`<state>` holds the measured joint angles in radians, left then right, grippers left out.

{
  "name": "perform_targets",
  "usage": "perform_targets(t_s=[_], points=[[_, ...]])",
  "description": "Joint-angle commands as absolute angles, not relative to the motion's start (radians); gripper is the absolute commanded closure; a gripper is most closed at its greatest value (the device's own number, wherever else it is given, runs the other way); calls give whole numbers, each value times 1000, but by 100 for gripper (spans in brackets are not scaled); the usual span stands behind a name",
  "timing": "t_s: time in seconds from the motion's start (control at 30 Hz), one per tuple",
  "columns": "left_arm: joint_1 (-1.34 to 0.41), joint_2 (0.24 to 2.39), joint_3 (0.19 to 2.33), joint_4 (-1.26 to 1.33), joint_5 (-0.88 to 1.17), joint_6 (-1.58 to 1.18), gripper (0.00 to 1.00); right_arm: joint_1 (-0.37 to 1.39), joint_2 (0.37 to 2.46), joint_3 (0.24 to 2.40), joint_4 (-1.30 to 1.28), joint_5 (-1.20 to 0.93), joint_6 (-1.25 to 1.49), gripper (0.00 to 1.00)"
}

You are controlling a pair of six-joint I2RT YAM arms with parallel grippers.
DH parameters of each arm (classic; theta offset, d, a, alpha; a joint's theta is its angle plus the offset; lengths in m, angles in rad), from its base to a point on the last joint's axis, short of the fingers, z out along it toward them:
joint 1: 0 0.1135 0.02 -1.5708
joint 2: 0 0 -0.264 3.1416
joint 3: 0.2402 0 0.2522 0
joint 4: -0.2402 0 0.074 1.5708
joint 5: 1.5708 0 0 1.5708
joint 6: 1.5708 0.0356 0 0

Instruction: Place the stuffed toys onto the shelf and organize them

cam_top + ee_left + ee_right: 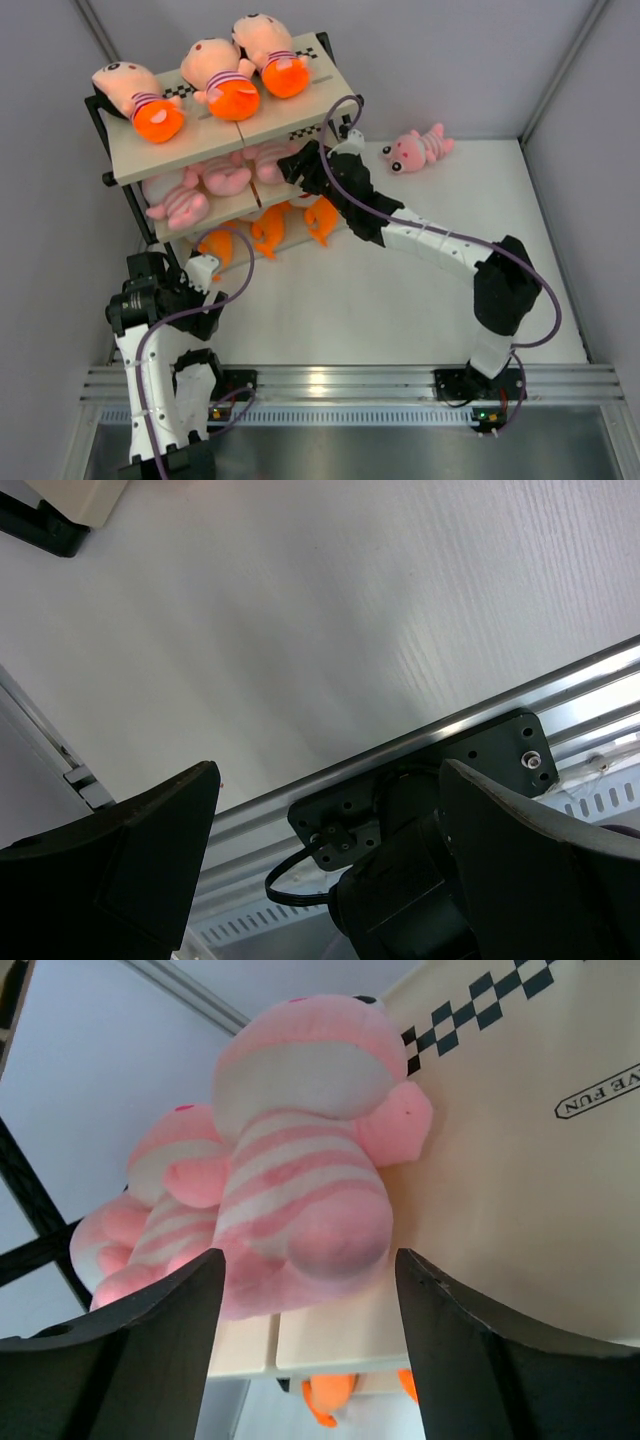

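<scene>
Nearest us runs the aluminium rail (350, 382) at the table's near edge, with both arm bases bolted to it. Beyond it the white table (400, 300) gives its widest free room in the middle and on the right, and grey walls close in its left, far and right edges. The shelf (140, 158) fills the far left corner, standing askew. Its top board carries three peach-headed dolls (222, 80) side by side, its middle board the pink striped animals (225, 176), and its bottom board the orange fish (268, 230). A loose pink striped animal (420, 148) lies on the table by the far wall, well apart from the shelf's right end.

The right gripper (310, 1260) is at the middle board's right part, fingers spread. The front pink animal (300, 1160) lies on that board with its lower end between the fingertips; we cannot tell whether they touch it. Another pink one lies just beside it on the left. The left gripper (330, 770) hangs low near the shelf's near-left corner, its fingers wide apart over bare table and rail.
</scene>
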<state>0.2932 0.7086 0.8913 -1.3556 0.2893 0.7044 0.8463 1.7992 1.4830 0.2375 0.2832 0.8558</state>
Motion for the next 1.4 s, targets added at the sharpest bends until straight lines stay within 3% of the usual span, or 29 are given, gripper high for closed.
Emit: perform_targets(t_s=[0.0, 0.3, 0.53, 0.83, 1.17, 1.37], points=[[288, 699, 884, -1390, 290, 696, 3, 862, 1652, 1483, 209, 250, 740, 30], [288, 703, 873, -1390, 288, 699, 3, 781, 1375, 1428, -188, 66, 402, 20], [288, 716, 896, -1390, 278, 718, 3, 292, 1316, 1347, -307, -304, 335, 18], [288, 736, 934, -1388, 290, 745, 3, -35, 1736, 1649, -266, -350, 287, 22], [290, 730, 997, -1391, 351, 741, 3, -169, 2279, 2054, -206, -360, 380, 24], [288, 710, 1026, -1393, 341, 727, 3, -189, 2497, 2163, 35, -518, 550, 24]])
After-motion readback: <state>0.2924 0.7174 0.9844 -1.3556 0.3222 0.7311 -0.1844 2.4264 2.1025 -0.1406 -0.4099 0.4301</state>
